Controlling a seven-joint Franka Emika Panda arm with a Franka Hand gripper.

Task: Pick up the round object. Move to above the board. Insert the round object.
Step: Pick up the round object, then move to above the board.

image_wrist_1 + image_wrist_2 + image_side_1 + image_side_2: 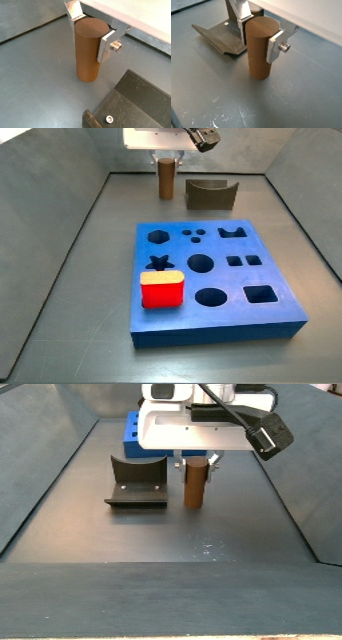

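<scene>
Brown wooden peg (89, 50), a slim round cylinder, stands upright on the grey surface (33, 85) with its lower end resting on the floor in both wrist views. The hand (92, 31) straddles the peg's upper part, its two flat silver fingers (107, 46) pressed against opposite sides of the peg, so the hand is pinching the peg near its top. In a wrist view the same grasp shows again, with the hand (258, 30) clamped on the peg (261, 47) and one silver finger plate (276, 47) flat against the wood.

The fixture (221, 37), a dark L-shaped bracket on a base plate, stands just beside the peg, apart from it; a wrist view shows its plate and a screw head (133, 102). In a side view the peg (166, 176) stands beside the fixture (210, 194), with the white body of the hand (163, 154) directly above it.

The blue board (214, 323) lies well apart from the peg, on the far side of the fixture from the back wall, with its cut-out holes facing up. A red block (162, 289) sits on the board at its edge near the star-shaped hole. In a side view the board (131, 429) shows only partly behind the hand (191, 462), and the peg (193, 482) stands between the fixture (138, 484) and the side wall.
</scene>
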